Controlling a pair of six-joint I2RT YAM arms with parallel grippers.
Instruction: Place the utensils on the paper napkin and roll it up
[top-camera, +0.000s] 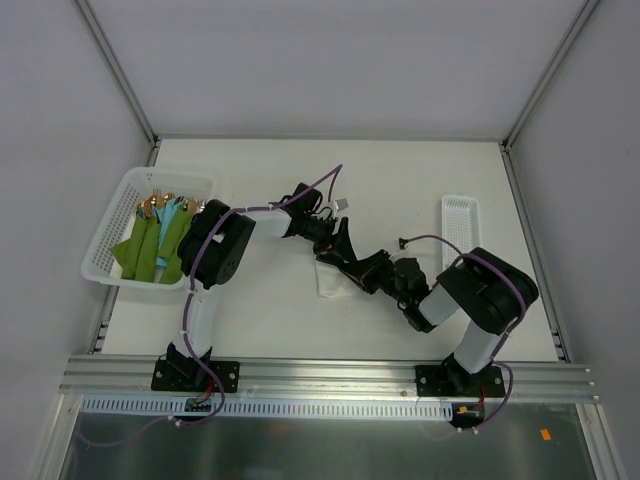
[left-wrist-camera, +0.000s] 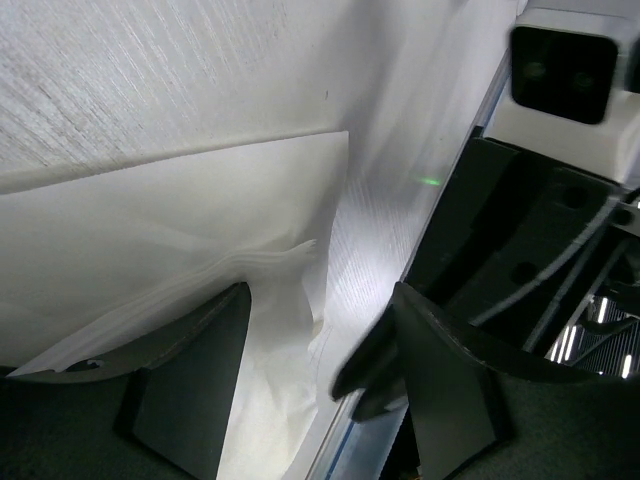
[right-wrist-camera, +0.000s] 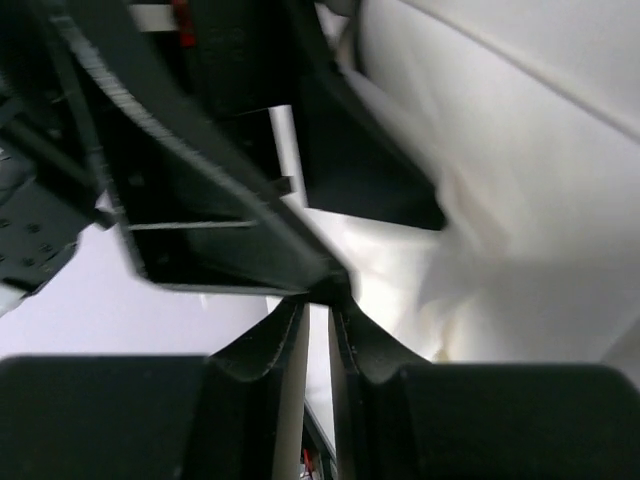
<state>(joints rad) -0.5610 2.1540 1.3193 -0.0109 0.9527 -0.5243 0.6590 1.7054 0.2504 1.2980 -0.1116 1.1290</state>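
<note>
- Left gripper (left-wrist-camera: 320, 300): jaws wide, nothing clamped. Its fingers (left-wrist-camera: 190, 380) straddle a loose, rumpled flap of the paper napkin (left-wrist-camera: 150, 230). Can't tell if either pad presses the paper.
- Right gripper (right-wrist-camera: 320, 305): jaws narrow, almost together. There's a thin white sliver in the gap; can't tell whether it's pinched paper or just white behind.
- The two sit tip to tip. The left one's black body fills most of the right wrist view, and from above they look nearly touching.
- Napkin: mid-table (top-camera: 400, 180), slightly toward the near edge, mostly covered by both grippers in the top view, with one bit poking out below them. Layers are lifted and the edge is creased, not flat.
- Utensils: none visible at the napkin in any view. They may be under the paper or the arms; can't tell.
- Judgement: mid-roll at best. The paper looks slack, not a tight tube.
- Risk: finger clash, because the tips are so close that any lateral move could knock them.
- Risk: tearing, since thin paper pulled by one side while the other pins it would rip at the crease.
- Risk: unrolling, because the left jaws hold nothing, so slack layers could spring back.
- Risk: rolling empty paper if the cutlery isn't inside; unverifiable from here.
- Outward: basket (top-camera: 105, 230) at the left edge with green cloths (top-camera: 150, 250) and gold cutlery (top-camera: 165, 203), and a narrow white tray (top-camera: 445, 215) near the right edge. Both are well apart from the work.
</note>
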